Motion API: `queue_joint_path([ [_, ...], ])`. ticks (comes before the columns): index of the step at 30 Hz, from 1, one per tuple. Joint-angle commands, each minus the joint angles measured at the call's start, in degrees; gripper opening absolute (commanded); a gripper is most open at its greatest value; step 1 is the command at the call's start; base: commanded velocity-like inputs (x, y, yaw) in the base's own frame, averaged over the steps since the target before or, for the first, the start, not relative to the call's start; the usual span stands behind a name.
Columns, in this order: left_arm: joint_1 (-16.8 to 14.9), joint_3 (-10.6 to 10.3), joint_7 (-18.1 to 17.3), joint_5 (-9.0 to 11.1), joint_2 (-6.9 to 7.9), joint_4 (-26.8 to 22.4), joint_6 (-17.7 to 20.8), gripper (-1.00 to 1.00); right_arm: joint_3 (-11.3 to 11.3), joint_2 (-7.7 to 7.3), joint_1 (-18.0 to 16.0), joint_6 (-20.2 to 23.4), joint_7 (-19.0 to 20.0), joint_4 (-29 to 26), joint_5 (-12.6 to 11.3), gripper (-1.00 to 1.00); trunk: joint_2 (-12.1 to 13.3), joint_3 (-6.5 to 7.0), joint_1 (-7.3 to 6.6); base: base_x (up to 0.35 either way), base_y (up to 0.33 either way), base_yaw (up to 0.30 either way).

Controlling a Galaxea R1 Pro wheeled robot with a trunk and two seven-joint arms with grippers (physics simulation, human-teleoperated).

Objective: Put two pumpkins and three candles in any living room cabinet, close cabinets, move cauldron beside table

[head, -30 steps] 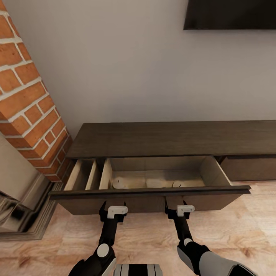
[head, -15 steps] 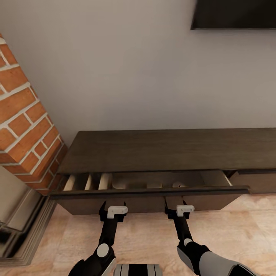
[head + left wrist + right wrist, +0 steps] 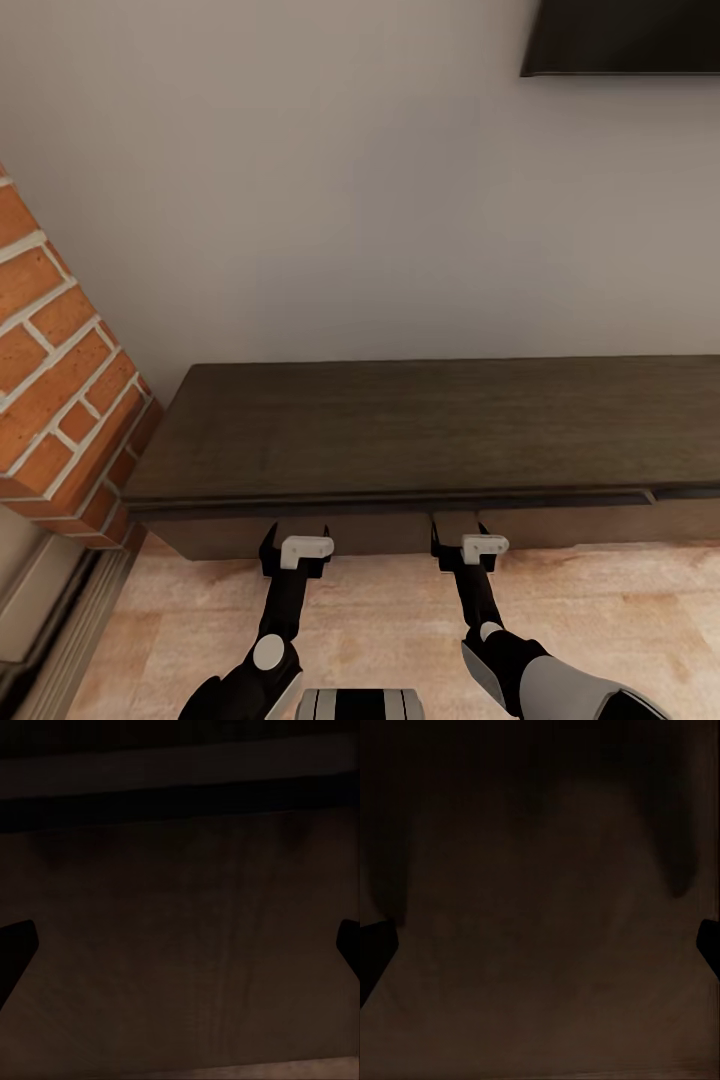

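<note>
The cabinet stands against the wall, right of brick column

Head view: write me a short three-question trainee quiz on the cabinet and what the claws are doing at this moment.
1. True or false: the long, dark brown wooden cabinet has a drawer pulled out, with its pale insides showing.
2. What stands at the cabinet's left end? A) a red brick column B) a grey sofa C) a potted plant
3. Fill in: the left claw and the right claw are both at the cabinet's ____ face.
Key: 1 false; 2 A; 3 front.
</note>
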Motion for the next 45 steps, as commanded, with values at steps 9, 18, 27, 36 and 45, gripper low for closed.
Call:
queue_joint_path([
  [9,0.0,-0.4,0.2,0.6,0.04,0.0,-0.4,1.00,0.4,0.02,0.0,-0.1,-0.4,0.0,-0.3,1.00,0.0,-0.04,0.00,0.019,0.000,0.000],
  [18,0.0,-0.7,0.2,0.5,0.04,-0.1,-0.4,1.00,0.4,0.01,0.0,-0.1,-0.4,0.0,-0.2,1.00,0.0,-0.04,0.00,-0.241,0.000,0.000],
  [27,0.0,-0.6,0.2,0.5,0.08,-0.1,-0.4,1.00,0.5,0.09,0.0,-0.1,-0.4,0.0,-0.2,1.00,0.0,-0.04,0.00,-0.344,0.000,0.000],
  [36,0.0,-0.4,0.2,0.5,0.12,0.0,-0.4,1.00,0.3,0.07,0.0,0.2,-0.6,0.1,-0.3,1.00,0.0,-0.04,0.00,-0.346,0.000,0.000],
  [45,-0.1,-0.3,-0.1,0.6,0.40,0.0,-0.4,1.00,0.3,0.09,0.0,2.1,-1.1,0.1,-0.4,1.00,0.0,-0.04,0.00,-0.346,0.000,0.000],
])
